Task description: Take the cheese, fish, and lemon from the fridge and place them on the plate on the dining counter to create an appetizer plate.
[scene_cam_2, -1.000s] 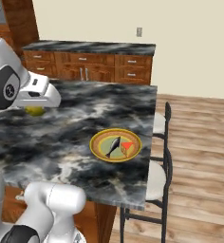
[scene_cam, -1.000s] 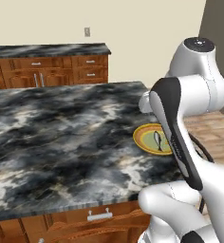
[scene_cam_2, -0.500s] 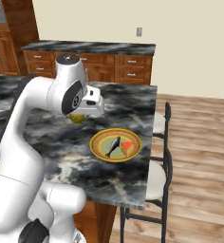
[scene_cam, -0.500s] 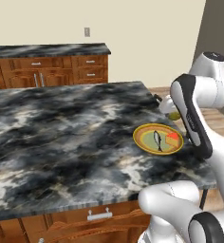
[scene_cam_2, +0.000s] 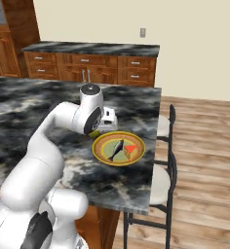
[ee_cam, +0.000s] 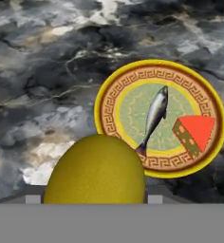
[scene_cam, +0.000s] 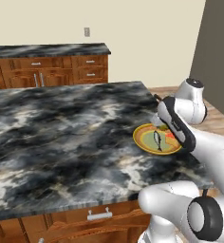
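Left base view: round ringed plate [scene_cam: 144,140] sits right of centre on the marbled dining counter [scene_cam: 61,137]; arm has swung in over it since 1 s ago. Right base view: gripper [scene_cam_2: 98,130] is clamped on the lemon [scene_cam_2: 94,133], just left of plate at mid-frame. Hand view: smooth yellow lemon bulges bottom centre; slender silvery fish [ee_cam: 155,115] and holed orange cheese [ee_cam: 194,133] wedge lie on plate, centre-right.

- Lemon [ee_cam: 96,170]: in the hand view its lower part is being hidden by the grey gripper body; in the right base view just a yellow-green sliver [scene_cam_2: 94,133] is peeking out beneath the arm.
- Gripper [scene_cam_2: 106,127]: fingers are showing on either side of the lemon in the hand view, held open to its width.
- Plate [scene_cam: 143,140]: in the left base view the arm is covering its right rim, near the dining counter's [scene_cam: 61,128] right edge.
- Cheese [scene_cam: 170,136]: mostly hidden behind the arm there; only an orange fleck is showing.
- Dining counter: left side is running off both base views.
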You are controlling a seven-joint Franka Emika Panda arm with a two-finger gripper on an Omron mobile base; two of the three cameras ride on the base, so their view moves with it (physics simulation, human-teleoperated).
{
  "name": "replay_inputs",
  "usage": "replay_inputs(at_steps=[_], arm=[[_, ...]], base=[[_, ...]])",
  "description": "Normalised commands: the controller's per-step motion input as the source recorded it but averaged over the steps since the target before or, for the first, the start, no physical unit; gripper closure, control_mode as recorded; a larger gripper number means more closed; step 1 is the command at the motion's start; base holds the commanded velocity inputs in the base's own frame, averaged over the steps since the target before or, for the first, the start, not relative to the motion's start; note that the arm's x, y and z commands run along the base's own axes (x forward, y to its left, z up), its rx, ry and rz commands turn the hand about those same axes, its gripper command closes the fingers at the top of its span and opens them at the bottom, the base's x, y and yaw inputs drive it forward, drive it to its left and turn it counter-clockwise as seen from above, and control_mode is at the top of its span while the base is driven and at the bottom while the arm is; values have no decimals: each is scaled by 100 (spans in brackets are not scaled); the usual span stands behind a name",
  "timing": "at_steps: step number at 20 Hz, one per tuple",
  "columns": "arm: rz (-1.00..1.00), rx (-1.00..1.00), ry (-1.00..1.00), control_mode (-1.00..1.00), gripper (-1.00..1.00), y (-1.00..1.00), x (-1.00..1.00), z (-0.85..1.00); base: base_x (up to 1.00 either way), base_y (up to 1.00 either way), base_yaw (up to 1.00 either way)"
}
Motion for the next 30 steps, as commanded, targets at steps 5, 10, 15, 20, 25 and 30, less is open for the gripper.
replay_inputs(at_steps=[5,10,15,20,25,30], arm=[[0,0,9,-100,100,0,90,-71],[0,0,11,-100,100,0,69,-66],[0,0,11,-100,100,-4,62,-52],[0,-1,6,-100,100,-4,53,-45],[0,-3,0,-100,100,-8,29,-44],[0,-4,0,-100,-100,0,1,-15]], base=[[0,0,0],[0,0,0],[0,0,0],[0,0,0],[0,0,0],[0,0,0]])
